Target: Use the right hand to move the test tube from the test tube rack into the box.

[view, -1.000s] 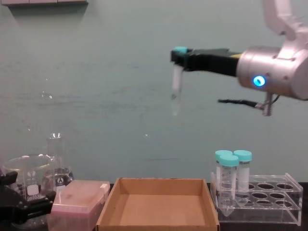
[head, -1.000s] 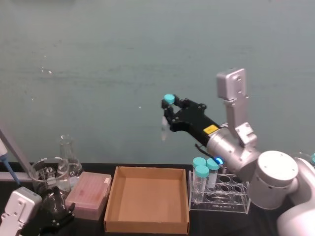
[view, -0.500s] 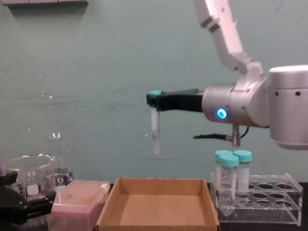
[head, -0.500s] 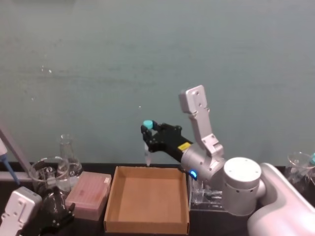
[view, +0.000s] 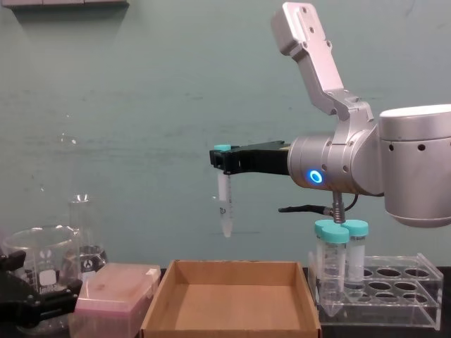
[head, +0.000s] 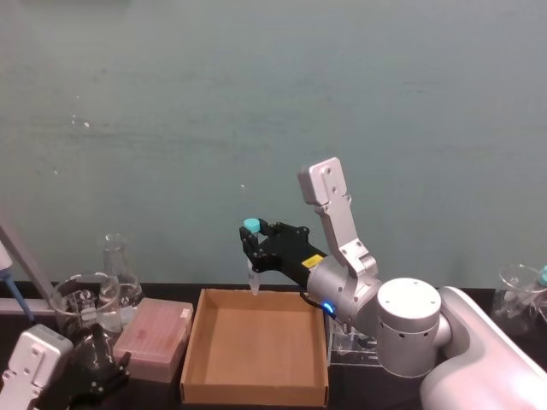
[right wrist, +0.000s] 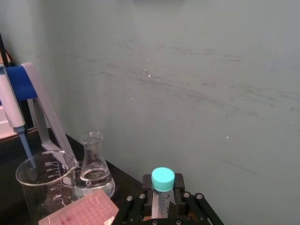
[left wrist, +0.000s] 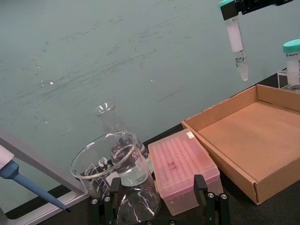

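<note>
Right gripper clamped on test tube just under its teal cap. Tube hangs upright, tip down, over box rear rim at 11 o'clock, not touching. Test tube rack at box's 3 o'clock. Left gripper parked at 9 o'clock, jaws spread.

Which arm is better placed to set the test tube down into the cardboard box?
Right. The right gripper holds the test tube upright above the box's far side; the left gripper sits low beside the beaker.
</note>
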